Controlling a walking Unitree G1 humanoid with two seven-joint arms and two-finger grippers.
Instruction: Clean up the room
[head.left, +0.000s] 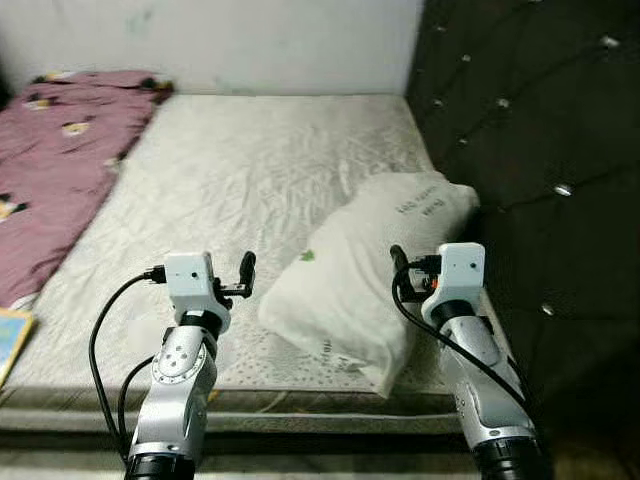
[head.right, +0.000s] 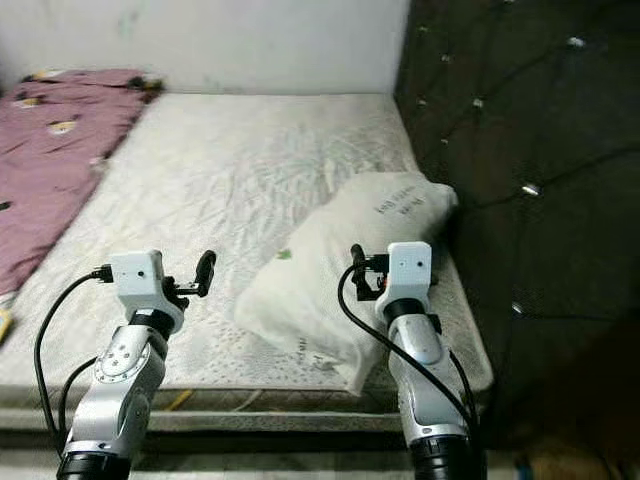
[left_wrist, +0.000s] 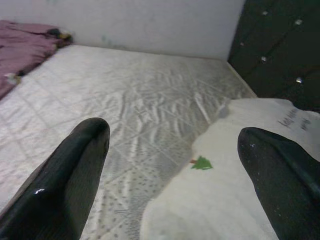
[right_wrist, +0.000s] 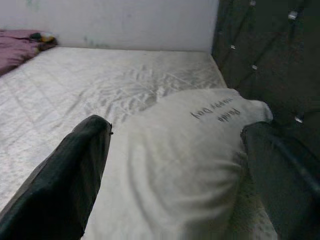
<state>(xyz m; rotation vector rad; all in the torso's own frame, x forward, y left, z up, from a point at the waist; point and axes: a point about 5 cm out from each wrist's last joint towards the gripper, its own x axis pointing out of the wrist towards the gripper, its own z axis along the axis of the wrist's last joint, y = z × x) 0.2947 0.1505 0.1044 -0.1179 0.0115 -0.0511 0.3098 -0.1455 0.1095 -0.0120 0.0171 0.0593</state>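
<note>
Both hands, left hand (head.left: 246, 272) and right hand (right_wrist: 175, 165), gape wide beside the white pillow (head.left: 370, 270)

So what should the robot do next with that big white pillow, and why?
Probably reach both hands forward onto the pillow. It lies crooked across the mattress, and the left hand and right hand hover open beside it.
</note>
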